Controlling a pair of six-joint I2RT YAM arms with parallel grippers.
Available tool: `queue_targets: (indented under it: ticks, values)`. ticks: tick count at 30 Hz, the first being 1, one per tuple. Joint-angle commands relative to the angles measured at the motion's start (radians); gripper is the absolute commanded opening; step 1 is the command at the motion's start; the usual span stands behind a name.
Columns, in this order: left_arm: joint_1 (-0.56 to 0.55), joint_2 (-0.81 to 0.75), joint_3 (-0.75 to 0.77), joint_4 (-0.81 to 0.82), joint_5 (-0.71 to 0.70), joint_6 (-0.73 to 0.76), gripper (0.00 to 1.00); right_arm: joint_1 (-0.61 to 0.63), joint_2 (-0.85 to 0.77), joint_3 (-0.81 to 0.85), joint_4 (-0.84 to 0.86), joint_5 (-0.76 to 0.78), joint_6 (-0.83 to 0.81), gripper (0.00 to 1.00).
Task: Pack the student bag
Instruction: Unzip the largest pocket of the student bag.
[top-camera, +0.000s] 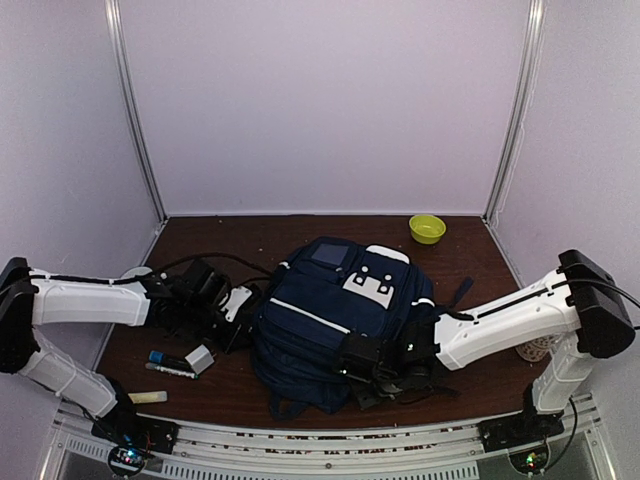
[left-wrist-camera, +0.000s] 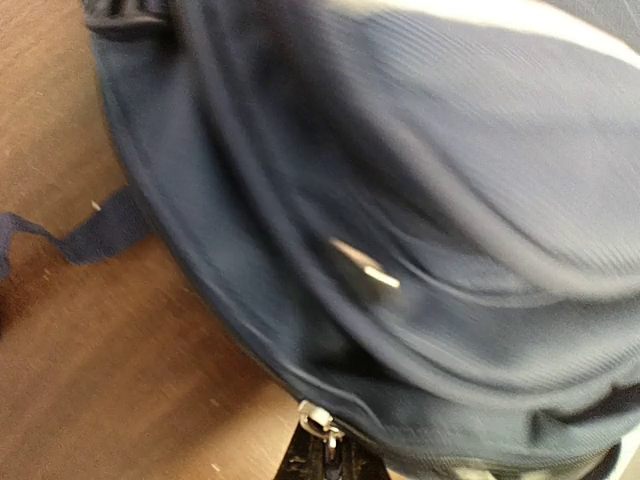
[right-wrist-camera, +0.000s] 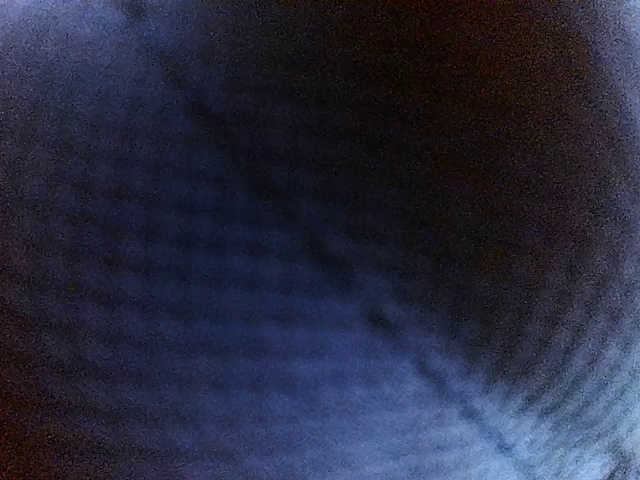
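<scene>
Far left on the table (top-camera: 250, 235), a blue pen (top-camera: 165, 357) and a grey block (top-camera: 200, 358), print too small to read. Pressed together against the backpack (top-camera: 330, 320) lying mid-table: left gripper (top-camera: 245, 318), silver zip pull (left-wrist-camera: 318, 422) at its tips; cannot tell whether pinched. Dark marks on the white patch (top-camera: 372, 283), unreadable. Buried at the near right side: right gripper (top-camera: 365, 372), wrist view only blurred blue cloth; cannot tell whether apart or together. Far right, a green bowl (top-camera: 427, 228).

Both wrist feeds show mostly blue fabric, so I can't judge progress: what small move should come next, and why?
Probably draw the zipper pull a little along the backpack with the left gripper, which looks shut on it. The bag looks closed, and the right gripper presses its near side.
</scene>
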Motion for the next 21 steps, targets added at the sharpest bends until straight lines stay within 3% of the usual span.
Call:
queue_targets:
  ticks: [1, 4, 8, 14, 21]
  values:
    - [-0.09, -0.066, 0.027, -0.139, -0.043, -0.03, 0.0, -0.011, 0.008, 0.055, 0.094, 0.059, -0.039, 0.41]
    - [-0.109, -0.097, 0.063, -0.267, -0.145, -0.073, 0.0, -0.022, -0.002, 0.049, 0.098, 0.067, -0.036, 0.41]
    - [-0.153, -0.133, 0.062, -0.323, -0.142, -0.14, 0.0, -0.032, -0.017, 0.039, 0.12, 0.067, -0.043, 0.41]
    - [-0.236, -0.088, 0.064, -0.194, -0.06, -0.262, 0.0, -0.041, -0.011, 0.065, 0.143, 0.057, -0.059, 0.41]
    - [-0.318, 0.029, 0.194, -0.156, 0.026, -0.36, 0.0, -0.057, -0.008, 0.077, 0.217, 0.034, -0.062, 0.41]
